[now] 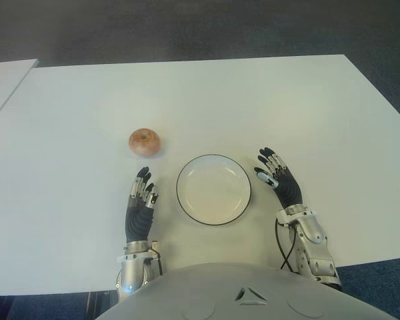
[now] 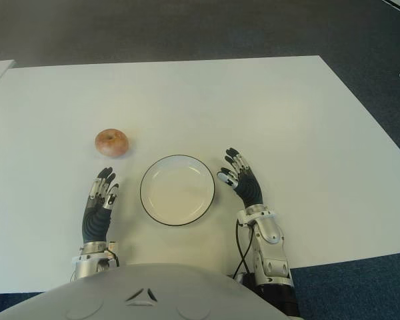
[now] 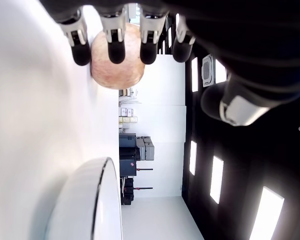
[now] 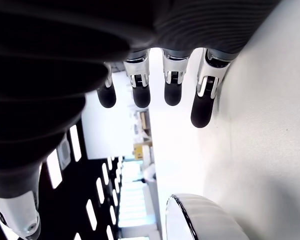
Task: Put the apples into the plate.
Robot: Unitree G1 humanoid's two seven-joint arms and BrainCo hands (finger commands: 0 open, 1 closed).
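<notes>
One reddish-yellow apple (image 1: 144,141) sits on the white table (image 1: 253,100), left of and slightly beyond the white black-rimmed plate (image 1: 213,189), which holds nothing. My left hand (image 1: 141,197) lies just left of the plate, fingers stretched out and pointing at the apple a short way ahead; its wrist view shows the apple (image 3: 117,62) just past the fingertips (image 3: 116,51). Right of the plate is my right hand (image 1: 275,175), fingers spread and holding nothing; the plate's rim (image 4: 182,220) shows beside it in its wrist view.
A second white table's corner (image 1: 3,83) shows at the far left. Dark carpet (image 1: 187,27) lies beyond the table's far edge. The table's near edge runs beside my torso (image 1: 253,293).
</notes>
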